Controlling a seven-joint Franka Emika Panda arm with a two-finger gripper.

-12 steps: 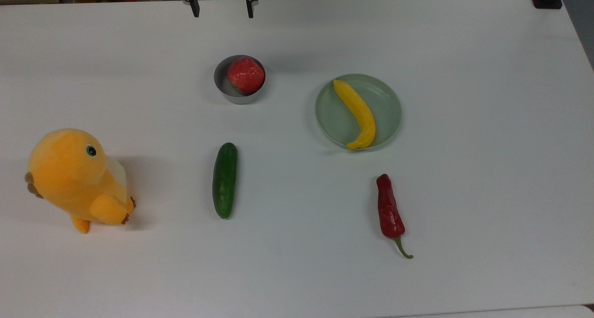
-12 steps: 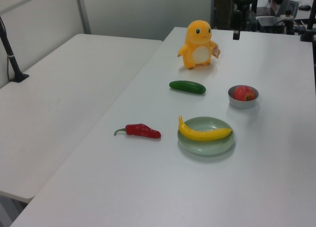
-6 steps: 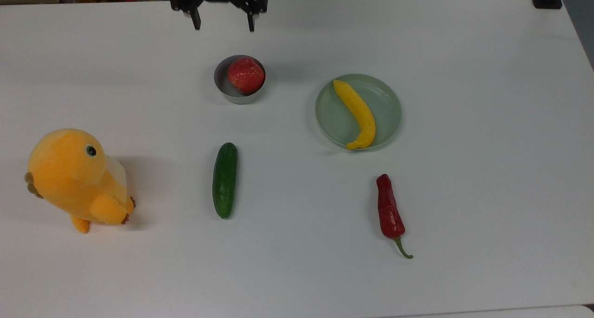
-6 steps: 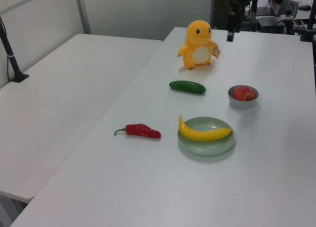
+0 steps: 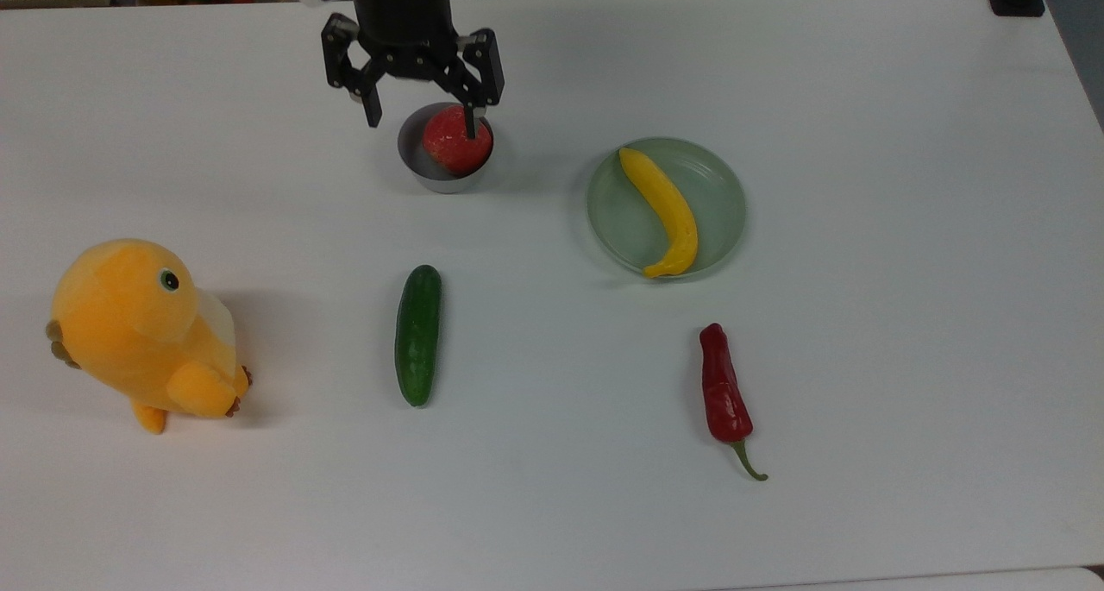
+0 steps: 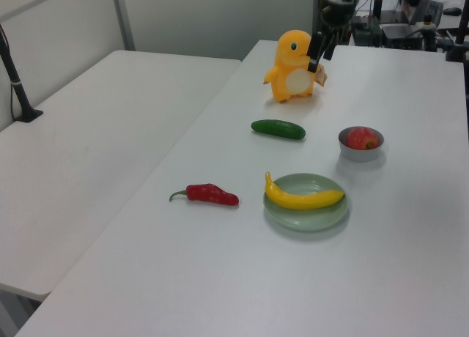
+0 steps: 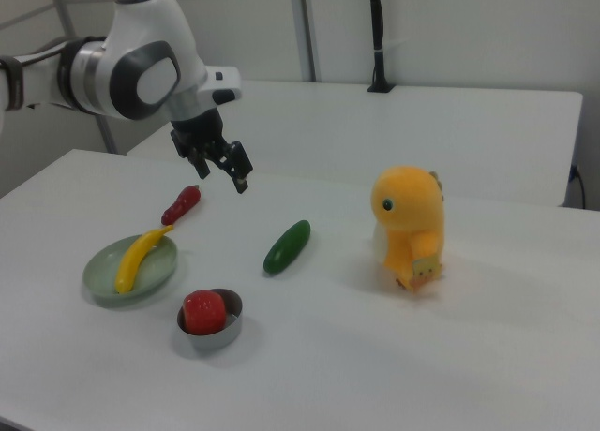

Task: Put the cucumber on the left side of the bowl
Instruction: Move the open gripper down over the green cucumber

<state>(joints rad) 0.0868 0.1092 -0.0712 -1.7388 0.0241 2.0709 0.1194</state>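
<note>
The dark green cucumber (image 5: 418, 335) lies flat on the white table, below the bowl in the top view and apart from it. In the left view the cucumber (image 6: 278, 129) is left of the bowl (image 6: 360, 154). The small grey metal bowl (image 5: 410, 158) holds a red fruit (image 5: 457, 140). My gripper (image 5: 423, 125) hangs open and empty in the air, overlapping the bowl's upper rim in the top view. In the right view the gripper (image 7: 221, 179) is well above the table, up and left of the cucumber (image 7: 287, 246) and straight above the bowl (image 7: 232, 324).
A pale green dish (image 5: 724, 203) with a curved yellow fruit (image 5: 668, 216) sits at the top view's right of the bowl. A red chilli (image 5: 723, 392) lies below the dish. An orange plush toy (image 5: 138, 332) stands at the top view's left.
The gripper has come down from the top view's upper edge to over the bowl, still open. In the left view it moved left, in front of the plush. Nothing on the table moved.
</note>
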